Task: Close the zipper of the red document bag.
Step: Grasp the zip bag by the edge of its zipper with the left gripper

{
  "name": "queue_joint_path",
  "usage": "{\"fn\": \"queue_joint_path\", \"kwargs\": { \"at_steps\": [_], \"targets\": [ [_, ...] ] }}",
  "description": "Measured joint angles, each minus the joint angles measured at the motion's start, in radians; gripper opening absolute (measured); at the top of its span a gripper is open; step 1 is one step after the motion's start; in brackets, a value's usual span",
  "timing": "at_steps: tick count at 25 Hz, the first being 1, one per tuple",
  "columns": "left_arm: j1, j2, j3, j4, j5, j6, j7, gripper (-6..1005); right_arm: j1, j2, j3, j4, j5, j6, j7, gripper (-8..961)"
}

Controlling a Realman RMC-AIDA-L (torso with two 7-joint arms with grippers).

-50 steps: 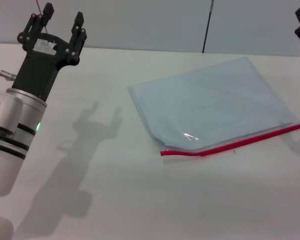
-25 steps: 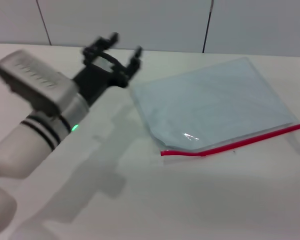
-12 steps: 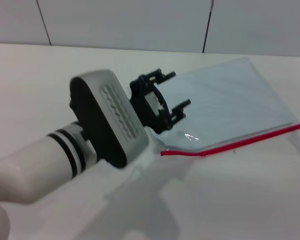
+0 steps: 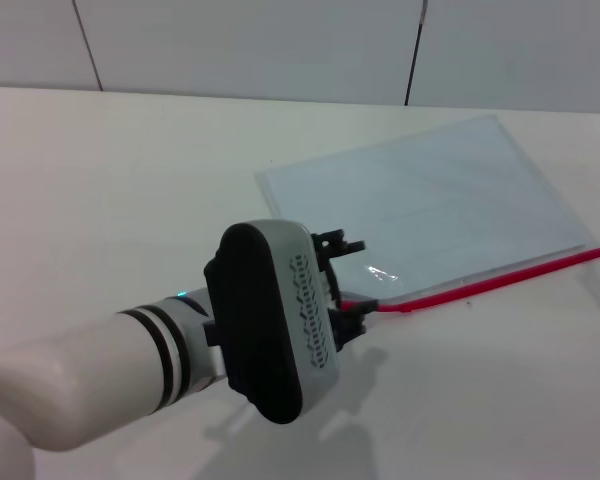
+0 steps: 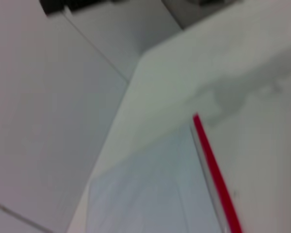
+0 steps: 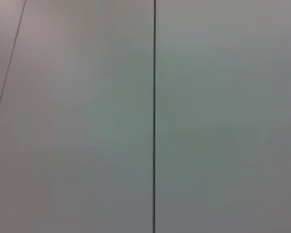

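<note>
Fingers of the left gripper spread at the zipper end, lower centre; red document bag flat; right gripper open.

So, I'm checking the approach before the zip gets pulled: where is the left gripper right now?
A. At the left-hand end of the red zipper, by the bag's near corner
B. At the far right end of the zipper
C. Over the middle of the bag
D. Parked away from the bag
A: in the head view the left gripper sits at the left end of the zipper, at the near corner of the red document bag.
</note>
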Motion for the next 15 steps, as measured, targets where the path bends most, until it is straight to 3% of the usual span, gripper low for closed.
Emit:
{"fn": "queue_joint_path", "kwargs": {
  "at_steps": [6,15],
  "targets": [
    [-0.028,-0.008,-0.011,-0.060,0.136,0.041,-0.101,613,-0.002,0.001,0.000,0.000,-0.001,0.006,0.002,872],
    [-0.098,-0.009,-0.002,-0.193,0.150,-0.059,-0.100,608,-0.006,0.001,0.000,-0.001,-0.001,0.001,0.004,870]
  ]
}}
